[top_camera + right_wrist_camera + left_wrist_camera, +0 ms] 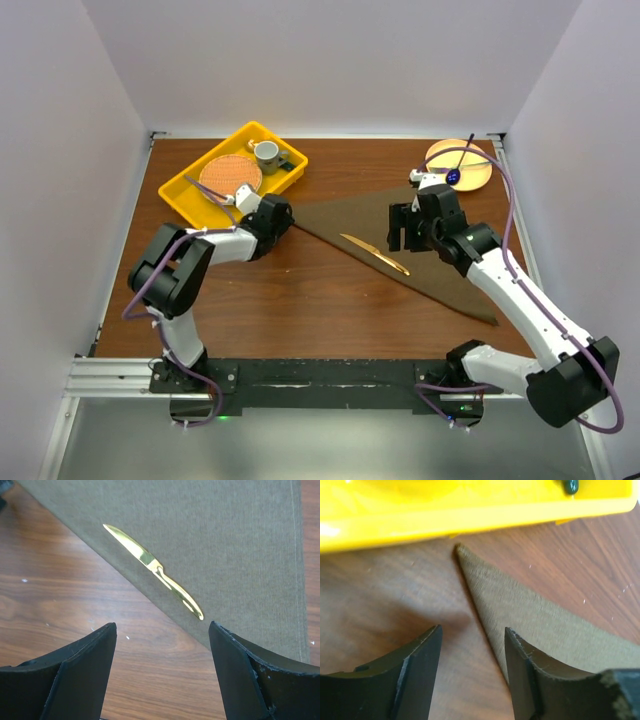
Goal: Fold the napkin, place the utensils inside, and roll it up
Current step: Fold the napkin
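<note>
Left pincer (472, 630) hung released, jaws astride the napkin's (520, 605) edge just short of its pointed tip, beside the yellow tray (470, 522) near the worktop's (300, 310) far-left corner, apparently placed to take that tip. Right pincer (162, 627), likewise released and empty, hovered mid-worktop over the folded triangle, where one gold knife (155, 570) lay along the long near edge, probably set there for rolling.

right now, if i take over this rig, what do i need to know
Left hand: open, empty, straddling the napkin edge near its left corner, by the yellow tray.
Right hand: open, empty, above the gold knife.
Done: napkin folded into a triangle, knife lying on it near the long edge.
Left: add any other utensils, then roll it up.
</note>
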### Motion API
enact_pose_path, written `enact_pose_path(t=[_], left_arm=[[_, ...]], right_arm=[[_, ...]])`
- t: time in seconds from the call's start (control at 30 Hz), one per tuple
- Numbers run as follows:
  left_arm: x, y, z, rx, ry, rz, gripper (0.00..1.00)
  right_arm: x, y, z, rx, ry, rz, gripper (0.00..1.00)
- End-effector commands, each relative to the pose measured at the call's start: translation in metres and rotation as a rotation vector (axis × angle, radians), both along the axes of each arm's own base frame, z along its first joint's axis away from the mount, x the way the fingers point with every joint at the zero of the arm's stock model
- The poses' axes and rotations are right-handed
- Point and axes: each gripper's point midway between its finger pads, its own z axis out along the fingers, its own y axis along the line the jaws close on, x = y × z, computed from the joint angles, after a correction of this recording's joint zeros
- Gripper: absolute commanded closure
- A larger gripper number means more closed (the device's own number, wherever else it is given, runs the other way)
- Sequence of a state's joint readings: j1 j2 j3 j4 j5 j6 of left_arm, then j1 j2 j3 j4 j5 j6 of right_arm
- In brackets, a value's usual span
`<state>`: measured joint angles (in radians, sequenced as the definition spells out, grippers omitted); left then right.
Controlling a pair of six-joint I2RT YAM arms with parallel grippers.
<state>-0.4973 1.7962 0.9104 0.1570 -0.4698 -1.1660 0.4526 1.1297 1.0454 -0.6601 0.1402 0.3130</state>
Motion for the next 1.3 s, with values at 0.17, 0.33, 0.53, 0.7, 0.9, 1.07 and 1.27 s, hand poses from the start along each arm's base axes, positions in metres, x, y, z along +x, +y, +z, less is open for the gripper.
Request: enact_pose_path(t=[0.17, 0.33, 0.53, 0.7, 0.9, 1.07, 1.27], left_arm=[[0.036, 0.011, 0.0, 0.021, -0.11, 0.078, 0.53], [0.043, 0.019, -0.007, 0.056, -0.115, 0.06, 0.68], [0.051, 0.002, 0.018, 0.116, -0.201, -0.07, 0.89], [0.05, -0.02, 0.067, 0.242, -0.302, -0.174, 0.95], [0.025, -0.07, 0.113, 0.361, -0.399, -0.329, 0.95], [-0.004, -0.111, 0.131, 0.376, -0.45, -0.47, 0.95], [-0.044, -0.176, 0.133, 0.276, -0.471, -0.664, 0.95]], right_arm=[[0.003, -0.007, 0.016, -0.023, -0.08, -0.001, 0.21], [0.0, -0.01, 0.016, -0.026, -0.083, -0.004, 0.21], [-0.002, -0.009, 0.015, -0.014, -0.076, -0.006, 0.21], [-0.004, -0.007, 0.013, 0.008, -0.074, -0.015, 0.21], [-0.008, -0.004, 0.012, 0.04, -0.059, -0.017, 0.2], [-0.013, -0.005, 0.021, 0.065, -0.079, -0.027, 0.2], [-0.022, -0.016, 0.042, 0.095, -0.128, -0.084, 0.18]])
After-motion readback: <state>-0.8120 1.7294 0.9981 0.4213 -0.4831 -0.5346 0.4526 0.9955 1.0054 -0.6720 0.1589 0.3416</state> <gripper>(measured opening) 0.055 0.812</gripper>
